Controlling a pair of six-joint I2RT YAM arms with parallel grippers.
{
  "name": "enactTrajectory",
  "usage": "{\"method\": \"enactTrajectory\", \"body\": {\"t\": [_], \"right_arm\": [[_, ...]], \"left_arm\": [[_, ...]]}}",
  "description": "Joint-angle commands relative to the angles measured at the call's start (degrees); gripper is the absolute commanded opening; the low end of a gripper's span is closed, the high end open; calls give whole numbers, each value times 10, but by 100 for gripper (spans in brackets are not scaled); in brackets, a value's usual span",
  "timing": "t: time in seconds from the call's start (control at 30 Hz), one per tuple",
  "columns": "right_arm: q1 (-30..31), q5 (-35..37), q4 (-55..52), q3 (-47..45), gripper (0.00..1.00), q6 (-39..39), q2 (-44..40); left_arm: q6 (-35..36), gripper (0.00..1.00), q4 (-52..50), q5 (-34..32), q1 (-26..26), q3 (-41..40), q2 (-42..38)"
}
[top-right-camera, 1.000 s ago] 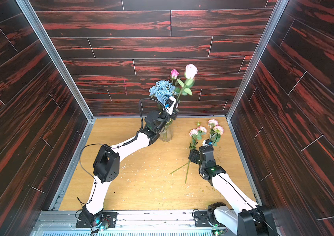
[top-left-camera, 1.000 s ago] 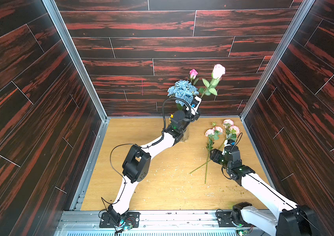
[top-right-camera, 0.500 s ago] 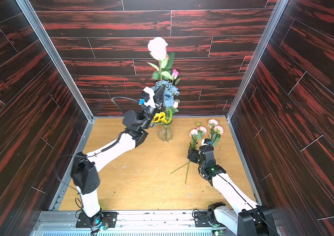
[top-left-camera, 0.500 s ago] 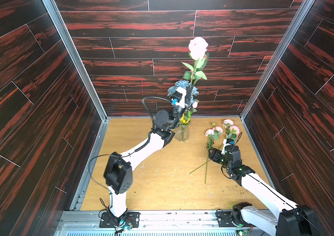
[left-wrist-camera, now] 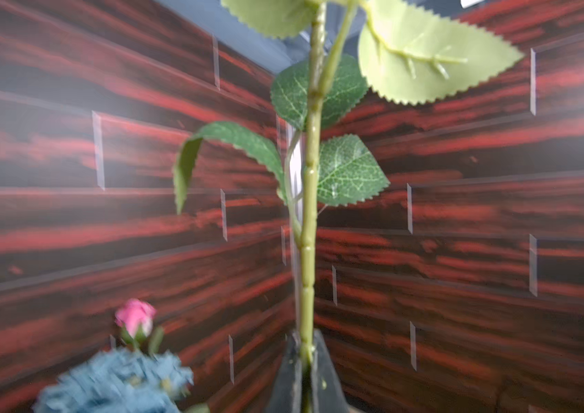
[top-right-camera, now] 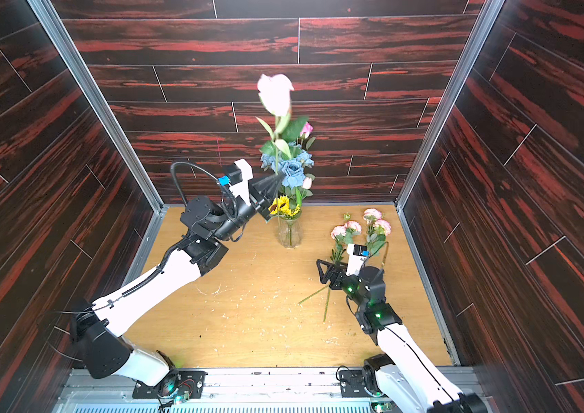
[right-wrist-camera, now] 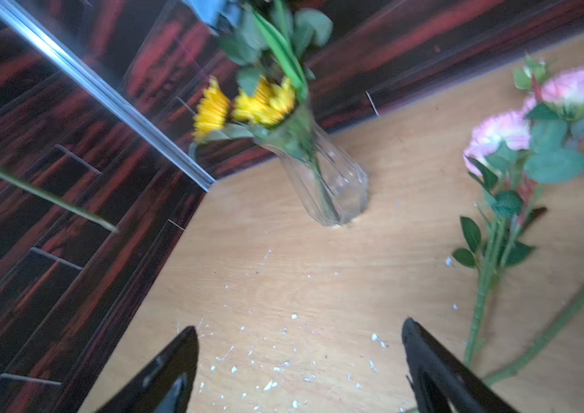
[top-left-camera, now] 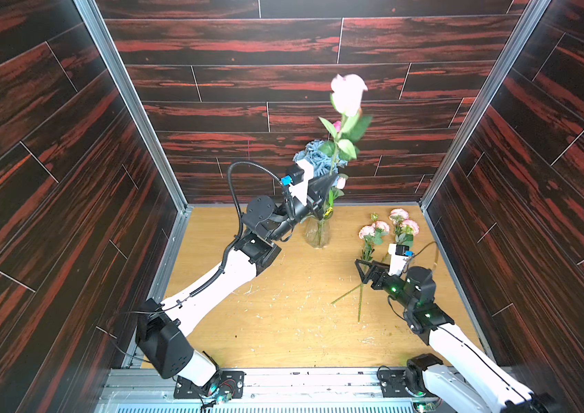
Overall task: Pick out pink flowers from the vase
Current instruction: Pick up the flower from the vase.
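Dark, red-streaked plank walls [top-left-camera: 212,118] are boxing in a pale wooden tabletop [top-left-camera: 283,321] that is carrying everything.

At the left, the left tool [top-right-camera: 275,180] is hanging above the vase [top-right-camera: 290,232], toward its nine o'clock. Its jaws are pinching tight on the green stem of a tall pale pink rose [top-right-camera: 275,91]. The bloom is standing high against the back wall. In the right wrist view the stem's cut end [right-wrist-camera: 113,227] is dangling in the air, clear of the glass. This flower is looking already out and is waiting to be laid down.

The vase is sitting at twelve o'clock on the tabletop, holding the blue rose cluster [top-right-camera: 292,166] and yellow sunflowers [top-right-camera: 281,206], which are meant to stay. A deep pink rosebud [top-right-camera: 306,129] is poking up behind the blue cluster, and a paler bud [top-right-camera: 307,183] is showing at its four o'clock. At least these two seem left to pull.

Further right, at two o'clock, several pink ruffled blooms [top-left-camera: 378,229] are lying flat on their stems, finished. The right tool [top-left-camera: 362,271] is hovering beside those stems with its jaws spread wide and gripping nothing.
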Motion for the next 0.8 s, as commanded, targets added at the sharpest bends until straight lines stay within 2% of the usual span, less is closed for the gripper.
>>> {"method": "enactTrajectory", "body": {"t": [0.0, 0.17, 0.27, 0.4, 0.6, 0.77], "right_arm": [[1, -57, 81, -22, 94, 2, -37], [1, -187, 174, -33, 95, 29, -23], [1, -255, 251, -40, 96, 59, 13], [1, -276, 299, -45, 96, 72, 40], [1, -297, 320, -48, 96, 77, 30], [0, -303, 320, -43, 96, 80, 43]], "left_arm": [[-21, 0, -58, 103, -2, -33, -18], [-71, 0, -41, 197, -2, -59, -6], [-123, 0, 7, 216, -2, -72, 15], [-191, 0, 41, 204, -3, -73, 48], [-313, 0, 117, 202, -8, -78, 99], [-381, 0, 156, 233, -15, -59, 143]]}}
